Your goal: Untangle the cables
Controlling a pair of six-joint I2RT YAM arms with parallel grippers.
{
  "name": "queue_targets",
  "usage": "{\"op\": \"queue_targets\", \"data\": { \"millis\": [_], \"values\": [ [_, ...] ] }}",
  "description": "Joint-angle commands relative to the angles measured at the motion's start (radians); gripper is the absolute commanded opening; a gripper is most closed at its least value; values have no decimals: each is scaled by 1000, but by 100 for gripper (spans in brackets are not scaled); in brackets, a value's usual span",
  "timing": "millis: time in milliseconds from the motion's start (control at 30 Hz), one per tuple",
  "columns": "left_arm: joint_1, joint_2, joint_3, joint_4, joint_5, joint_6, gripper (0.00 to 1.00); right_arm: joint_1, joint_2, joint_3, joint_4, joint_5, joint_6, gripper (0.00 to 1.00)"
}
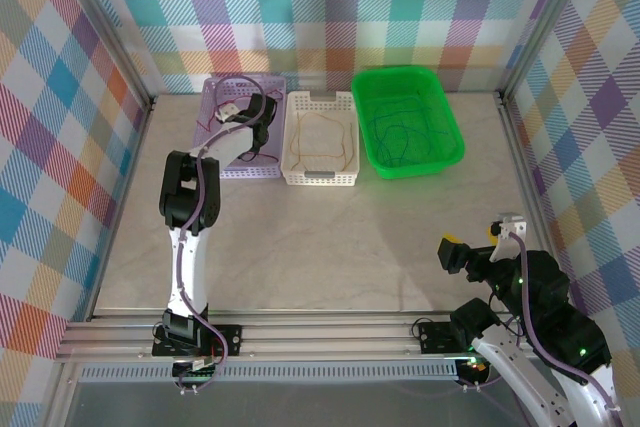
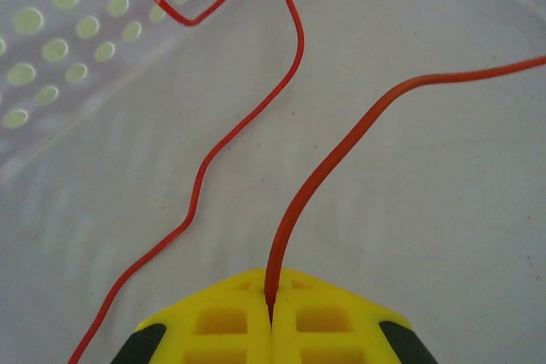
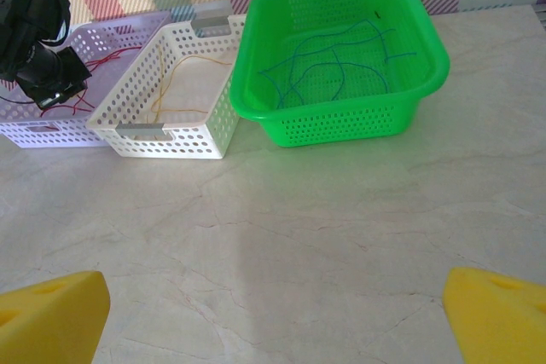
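My left gripper point(image 2: 271, 300) is shut on a thin red cable point(image 2: 341, 138), which runs up and to the right from between the yellow fingers. A second red cable point(image 2: 247, 117) curls across the floor of the purple basket point(image 2: 60, 40). From above, the left gripper point(image 1: 262, 119) reaches down into that purple basket point(image 1: 215, 97). A yellow cable point(image 1: 320, 137) lies in the white basket point(image 1: 320, 179). Blue-green cables point(image 3: 333, 66) lie in the green basket point(image 3: 341, 121). My right gripper point(image 3: 273, 321) stands open over bare table at the near right, also seen from above point(image 1: 470, 237).
The three baskets sit side by side at the back of the marble table point(image 1: 330, 237). Checked walls and metal frame posts point(image 1: 120, 57) enclose the table. The right wrist view shows the left arm's wrist point(image 3: 38, 40) above the purple basket point(image 3: 51, 134).
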Motion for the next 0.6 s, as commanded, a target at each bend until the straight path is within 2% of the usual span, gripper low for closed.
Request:
{"op": "queue_targets", "data": {
  "millis": [0, 200, 367, 567],
  "values": [
    [10, 10, 27, -49, 18, -3, 7, 0, -7, -8, 23, -8, -1, 100],
    [11, -7, 34, -61, 34, 0, 18, -1, -7, -8, 23, -7, 0, 100],
    [13, -35, 46, -71, 51, 1, 38, -1, -13, -8, 22, -8, -1, 100],
    [12, -66, 74, -89, 62, 10, 54, -1, -21, -10, 23, -8, -1, 100]
  ]
}}
